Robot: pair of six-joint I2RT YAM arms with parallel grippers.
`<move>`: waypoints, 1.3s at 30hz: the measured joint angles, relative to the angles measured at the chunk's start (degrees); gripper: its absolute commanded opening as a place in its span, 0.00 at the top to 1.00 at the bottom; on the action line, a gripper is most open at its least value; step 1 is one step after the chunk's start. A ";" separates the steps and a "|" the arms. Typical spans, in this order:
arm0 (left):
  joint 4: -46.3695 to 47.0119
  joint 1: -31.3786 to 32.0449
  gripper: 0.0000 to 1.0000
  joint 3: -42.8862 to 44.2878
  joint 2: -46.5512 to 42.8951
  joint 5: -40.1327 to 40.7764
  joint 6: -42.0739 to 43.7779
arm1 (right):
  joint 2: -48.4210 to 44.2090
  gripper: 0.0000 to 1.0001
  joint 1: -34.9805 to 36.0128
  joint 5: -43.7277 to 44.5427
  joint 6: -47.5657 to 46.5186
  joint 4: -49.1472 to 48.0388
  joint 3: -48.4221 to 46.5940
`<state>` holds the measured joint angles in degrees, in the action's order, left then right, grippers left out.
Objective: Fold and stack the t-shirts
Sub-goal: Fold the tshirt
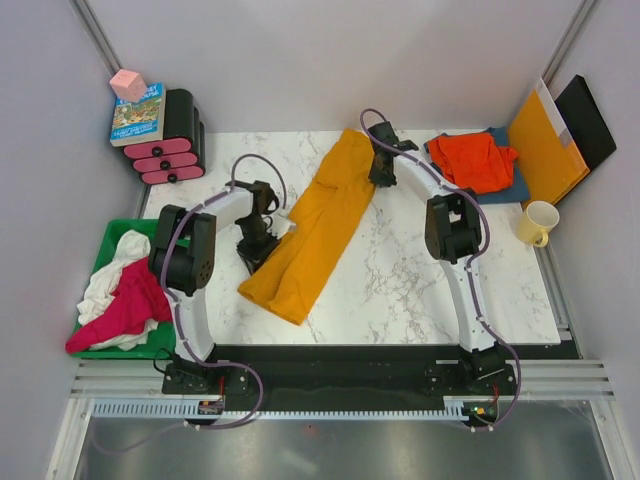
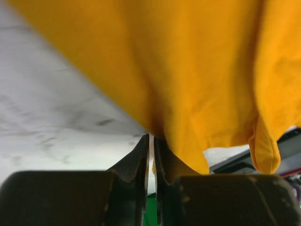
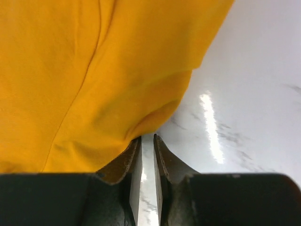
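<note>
The mustard-yellow t-shirt [image 1: 310,225] lies as a long diagonal strip across the marble table [image 1: 420,290]. My left gripper [image 1: 262,238] is at its left edge, shut and empty against the yellow cloth [image 2: 188,84], which hangs in front of the fingers [image 2: 141,155]. My right gripper [image 1: 380,172] is at the strip's upper right edge. Its jaws stand a narrow slit apart, with the cloth [image 3: 84,80] bunched at the left fingertip [image 3: 136,146]. The red-orange t-shirt [image 1: 472,160] lies on the dark blue one [image 1: 510,185] at the back right. The magenta [image 1: 125,305] and white [image 1: 110,270] t-shirts are heaped at the left.
The heap lies in a green tray [image 1: 100,245] off the table's left edge. An orange-yellow paper folder [image 1: 545,150] and a black board [image 1: 588,120] are at the back right, with a cream mug [image 1: 538,222] beside them. A book, a pink cube [image 1: 128,84] and black-and-pink cases [image 1: 172,145] are at the back left.
</note>
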<state>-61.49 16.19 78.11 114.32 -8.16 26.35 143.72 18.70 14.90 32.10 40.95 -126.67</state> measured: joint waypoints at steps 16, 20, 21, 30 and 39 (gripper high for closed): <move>-3.58 12.94 0.86 -3.45 -4.55 -7.63 0.11 | -0.52 0.71 5.22 -8.39 -1.27 -3.06 1.29; -3.78 13.11 0.82 -3.82 -6.12 -6.69 0.11 | -4.00 0.64 1.86 -7.08 -1.53 -2.19 5.92; -3.80 12.92 0.80 -3.74 -7.13 -6.10 0.09 | -4.76 0.63 0.92 -6.67 -1.88 -2.05 6.62; -5.92 3.76 0.79 11.98 -13.25 -5.68 0.04 | -24.96 0.72 2.14 -6.99 -3.78 -4.81 19.87; -0.28 -7.32 0.78 9.03 -13.42 -14.25 -5.88 | -37.27 0.69 25.33 -9.70 -0.87 -15.32 45.81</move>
<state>-61.78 8.86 87.13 100.90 -22.41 20.47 106.45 44.03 5.19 31.22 25.63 -80.86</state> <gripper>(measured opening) 0.211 0.302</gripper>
